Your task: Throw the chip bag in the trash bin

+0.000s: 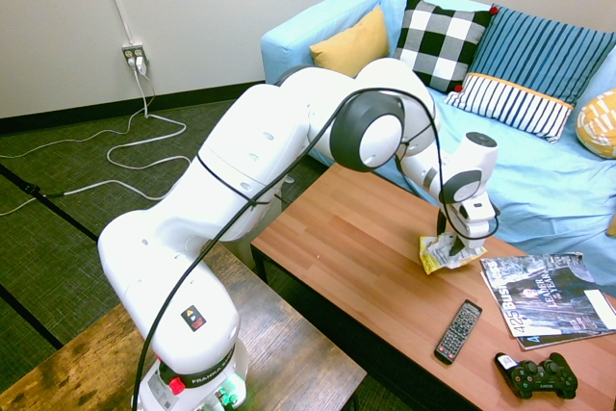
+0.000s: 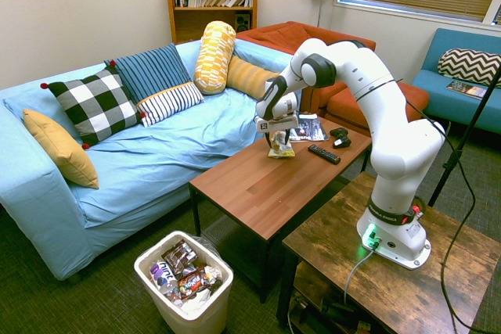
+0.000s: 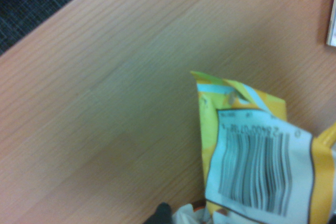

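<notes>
Light-blue fabric covers the long cushioned sofa (image 2: 156, 162) on the left of the second exterior view. Rightward, only that view shows the white rectangular plastic trash bin (image 2: 224, 297), with wrappers inside, on the floor. Next, on the brown wood-topped desk (image 2: 235, 185), is the crumpled yellow-and-white foil chip bag (image 2: 280, 149). The dark fingers (image 1: 442, 222) stand apart on either side of it; how firmly they touch it, I cannot tell. Only the wrist view makes its barcode (image 3: 254, 171) legible as stripes. Further right lie glossy printed magazines (image 2: 308, 125), a black remote (image 2: 323, 154) and a black game controller (image 2: 340, 138).
</notes>
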`<act>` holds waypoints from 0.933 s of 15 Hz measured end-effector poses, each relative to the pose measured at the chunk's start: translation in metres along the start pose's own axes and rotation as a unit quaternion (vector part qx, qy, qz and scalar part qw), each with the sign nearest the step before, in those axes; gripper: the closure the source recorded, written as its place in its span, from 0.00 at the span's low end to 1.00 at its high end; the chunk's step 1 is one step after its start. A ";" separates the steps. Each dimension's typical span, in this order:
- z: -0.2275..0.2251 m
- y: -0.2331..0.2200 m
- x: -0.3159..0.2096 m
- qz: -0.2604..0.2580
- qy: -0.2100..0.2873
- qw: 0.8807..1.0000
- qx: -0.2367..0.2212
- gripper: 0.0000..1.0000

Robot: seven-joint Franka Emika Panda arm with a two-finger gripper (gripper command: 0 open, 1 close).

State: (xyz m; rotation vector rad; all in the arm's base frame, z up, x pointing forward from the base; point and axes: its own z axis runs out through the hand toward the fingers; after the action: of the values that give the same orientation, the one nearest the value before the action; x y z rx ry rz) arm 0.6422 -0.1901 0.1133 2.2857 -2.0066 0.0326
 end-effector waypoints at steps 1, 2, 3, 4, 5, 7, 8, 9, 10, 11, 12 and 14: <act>0.001 0.000 -0.001 0.001 -0.001 1.000 0.000 1.00; 0.001 -0.001 -0.003 0.000 -0.003 1.000 0.000 1.00; 0.001 -0.001 -0.004 -0.001 -0.003 1.000 0.001 1.00; 0.001 -0.002 -0.005 -0.004 -0.003 1.000 0.002 1.00; 0.001 -0.003 -0.004 -0.006 -0.003 1.000 0.005 1.00; -0.002 -0.003 -0.003 -0.008 -0.003 1.000 0.008 1.00; -0.002 -0.003 -0.002 -0.009 -0.005 1.000 0.009 1.00; -0.003 -0.002 -0.001 -0.010 -0.005 1.000 0.011 1.00; -0.004 -0.002 0.000 -0.014 -0.004 1.000 0.013 1.00; -0.008 -0.001 -0.001 -0.021 -0.004 1.000 0.019 1.00; -0.015 0.001 -0.004 -0.032 -0.005 0.999 0.030 1.00; -0.044 0.007 -0.021 -0.062 -0.013 0.996 0.059 1.00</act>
State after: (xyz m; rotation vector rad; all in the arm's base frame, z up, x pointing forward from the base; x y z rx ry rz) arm 0.6347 -0.1664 0.1555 2.4907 -1.9187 0.1145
